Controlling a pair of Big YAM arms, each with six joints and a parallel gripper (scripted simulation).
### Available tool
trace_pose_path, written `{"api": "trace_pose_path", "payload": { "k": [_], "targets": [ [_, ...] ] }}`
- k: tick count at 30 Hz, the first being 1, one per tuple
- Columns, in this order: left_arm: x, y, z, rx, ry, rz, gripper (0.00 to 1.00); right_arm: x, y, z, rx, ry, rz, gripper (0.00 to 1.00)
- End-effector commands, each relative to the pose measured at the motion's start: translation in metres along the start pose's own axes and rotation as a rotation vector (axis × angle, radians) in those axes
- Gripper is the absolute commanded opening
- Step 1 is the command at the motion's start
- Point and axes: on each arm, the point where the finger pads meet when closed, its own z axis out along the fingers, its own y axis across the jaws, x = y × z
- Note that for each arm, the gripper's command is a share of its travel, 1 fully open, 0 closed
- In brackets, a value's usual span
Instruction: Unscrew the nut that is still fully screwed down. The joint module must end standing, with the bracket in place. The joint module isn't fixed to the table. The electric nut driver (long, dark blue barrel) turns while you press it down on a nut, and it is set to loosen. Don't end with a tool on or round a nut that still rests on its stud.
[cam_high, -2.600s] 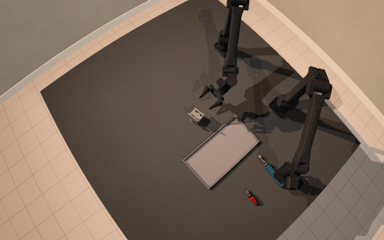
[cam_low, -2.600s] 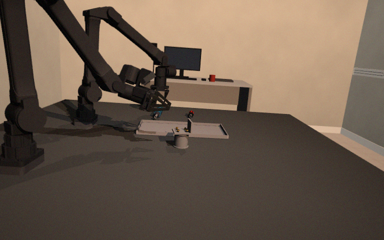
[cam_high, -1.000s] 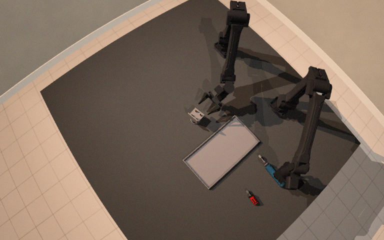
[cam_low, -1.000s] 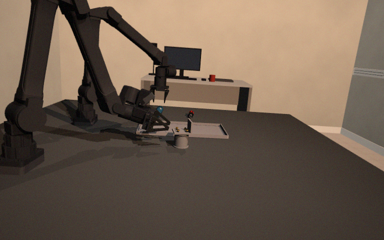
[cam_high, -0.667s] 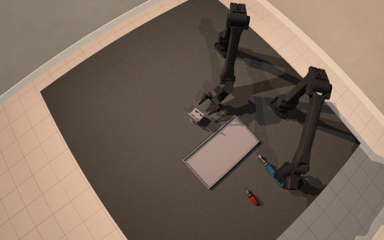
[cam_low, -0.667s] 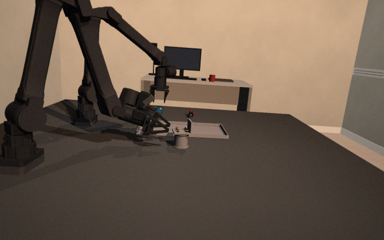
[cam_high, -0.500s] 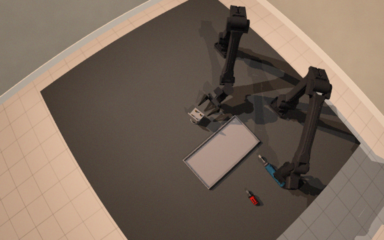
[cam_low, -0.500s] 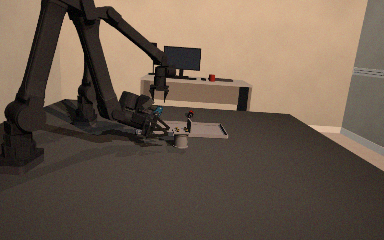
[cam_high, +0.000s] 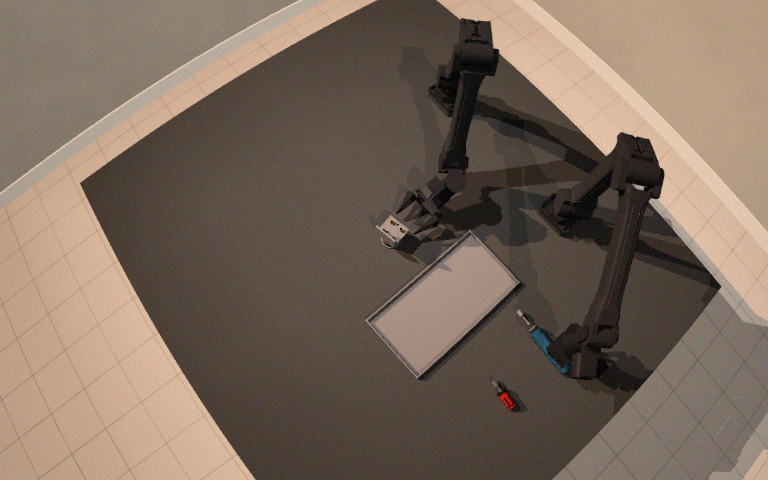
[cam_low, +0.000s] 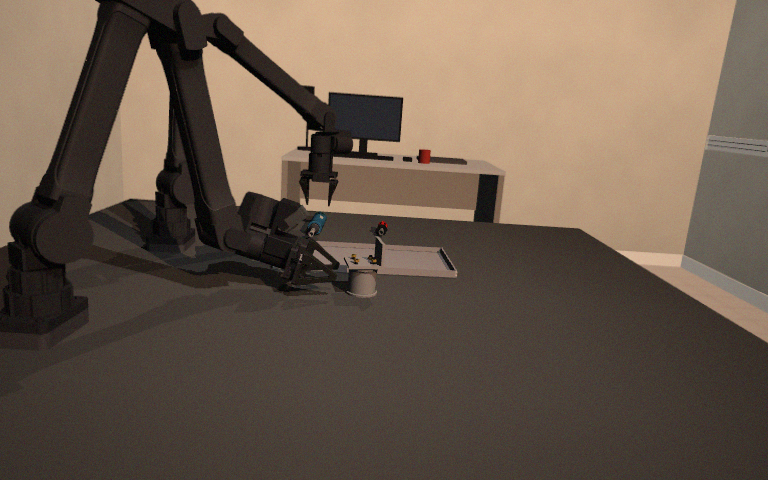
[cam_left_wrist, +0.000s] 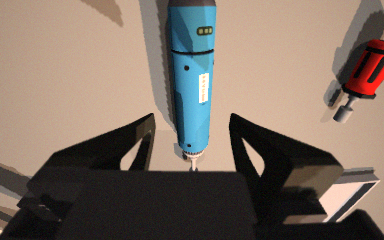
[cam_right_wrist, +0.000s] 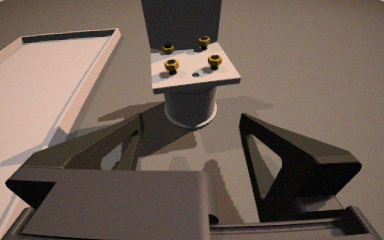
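Gaping open — right hand (cam_high: 407, 223) (cam_low: 336, 271) (cam_right_wrist: 192, 116) by joint module (cam_high: 388, 245) (cam_low: 361, 281) (cam_right_wrist: 190, 106), left hand (cam_high: 559, 349) (cam_low: 318, 204) (cam_left_wrist: 192, 115) above blue tool (cam_high: 542, 341) (cam_low: 318, 220) (cam_left_wrist: 192, 95) — pale tray (cam_high: 441, 300) (cam_low: 419, 261) (cam_left_wrist: 345, 195) (cam_right_wrist: 45, 80) between

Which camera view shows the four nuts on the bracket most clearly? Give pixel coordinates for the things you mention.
The right wrist view: all four nuts (cam_high: 401, 229) (cam_low: 371, 260) (cam_right_wrist: 171, 64) appear large and separate there. The top and exterior views show them only tiny and crowded; the left wrist view shows none.

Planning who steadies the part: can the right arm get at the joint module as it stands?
Probably yes. The right claw is open, low beside the upright joint module, and nothing shows between them. The bracket overhangs its top, so a low approach seems safer.
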Motion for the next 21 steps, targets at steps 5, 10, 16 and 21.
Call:
{"api": "trace_pose_path", "payload": {
  "k": [5, 10, 16, 21],
  "targets": [
    [-0.020, -0.017, -0.017, 0.051, -0.045, 0.004, 0.65, -0.005, 0.013, 0.006, -0.015, -0.029, 0.023, 0.86],
    [-0.020, -0.017, -0.017, 0.051, -0.045, 0.004, 0.65, -0.011, 0.014, 0.004, -0.018, -0.038, 0.032, 0.86],
    [-0.020, -0.017, -0.017, 0.051, -0.045, 0.004, 0.65, -0.002, 0.006, 0.017, 0.000, -0.024, 0.016, 0.86],
    [-0.020, -0.017, -0.017, 0.051, -0.045, 0.004, 0.65, -0.003, 0.006, 0.024, -0.001, -0.026, 0.018, 0.86]
  ]
}}
